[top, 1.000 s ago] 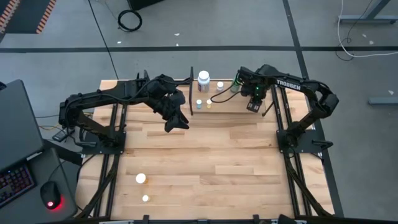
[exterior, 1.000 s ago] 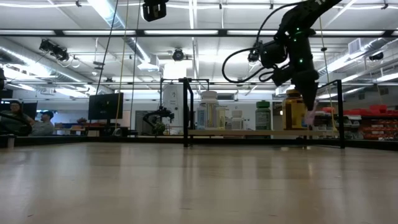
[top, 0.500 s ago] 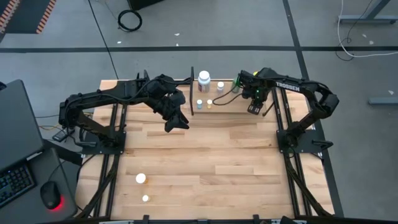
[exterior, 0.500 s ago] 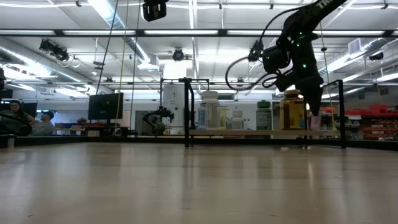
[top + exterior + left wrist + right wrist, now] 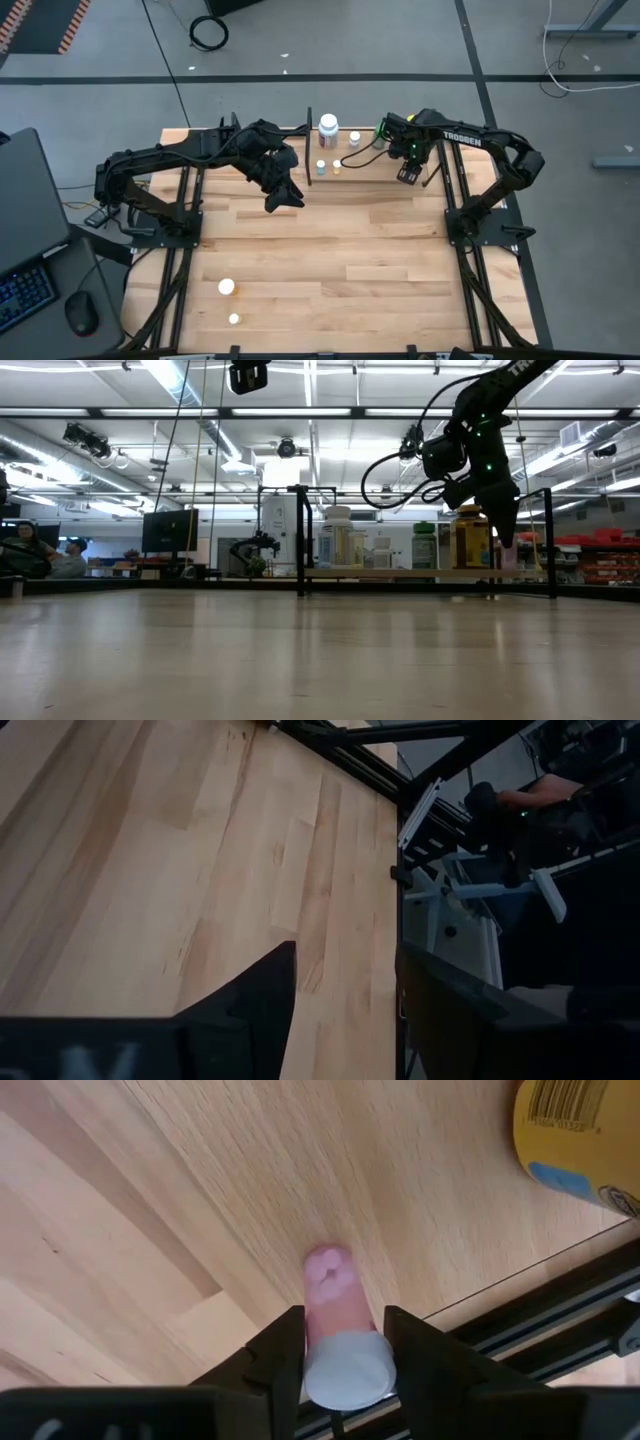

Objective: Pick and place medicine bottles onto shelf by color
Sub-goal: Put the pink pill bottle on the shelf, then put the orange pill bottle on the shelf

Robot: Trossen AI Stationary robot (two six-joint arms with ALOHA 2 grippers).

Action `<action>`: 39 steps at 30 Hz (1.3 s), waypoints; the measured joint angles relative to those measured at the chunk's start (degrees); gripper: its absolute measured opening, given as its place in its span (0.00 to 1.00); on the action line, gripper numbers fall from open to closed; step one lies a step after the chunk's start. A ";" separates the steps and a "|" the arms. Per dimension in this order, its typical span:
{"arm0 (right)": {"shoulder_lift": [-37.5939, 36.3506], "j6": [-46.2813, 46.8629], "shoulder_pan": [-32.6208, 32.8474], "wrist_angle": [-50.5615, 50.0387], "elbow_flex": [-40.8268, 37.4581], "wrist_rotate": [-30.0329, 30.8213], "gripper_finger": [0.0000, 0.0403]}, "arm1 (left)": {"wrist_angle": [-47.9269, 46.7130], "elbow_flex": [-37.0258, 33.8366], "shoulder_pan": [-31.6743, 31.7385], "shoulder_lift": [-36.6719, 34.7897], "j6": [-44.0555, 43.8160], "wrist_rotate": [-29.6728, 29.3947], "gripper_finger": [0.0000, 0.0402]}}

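The shelf, a light-wood plank between black posts, stands at the table's far edge. On it are a large white bottle, a small white one, a green one and two tiny ones. A yellow bottle stands near its right end. My right gripper is over the shelf's right end, shut on a small pink white-capped bottle. My left gripper hangs open and empty above the table, left of the shelf. Two small white bottles stand on the table's near left. My right gripper pinches the pink bottle between its two fingers at the capped upper end. The fingers come from above, pointing down. The bottle is upright with its base toward the shelf plank; whether the base touches the plank I cannot tell.
The shelf's black frame rail runs close beside the held bottle, and the yellow bottle stands near it. A black upright post stands at the shelf's right end. The wide wooden tabletop lies in front of the shelf.
My right gripper, still shut on the pink bottle, has moved a little toward the shelf's right end and near edge over the plank. My left arm has kept still.
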 joint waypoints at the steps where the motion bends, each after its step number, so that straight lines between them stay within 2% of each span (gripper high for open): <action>1: 0.00 0.00 0.00 -0.02 0.00 0.00 0.36 | 0.01 0.00 0.00 0.00 0.00 -0.01 0.45; 16: -0.16 0.60 0.07 -1.47 0.76 -0.25 0.38 | -0.02 0.00 0.00 0.00 0.00 0.00 0.45; 27: -0.23 0.67 0.07 -4.41 10.12 -1.03 0.52 | -0.04 0.00 0.00 0.00 0.02 0.00 0.45; 39: -0.23 2.79 3.00 -9.38 18.54 -2.83 0.53 | -0.04 0.00 0.00 0.00 0.02 0.00 0.44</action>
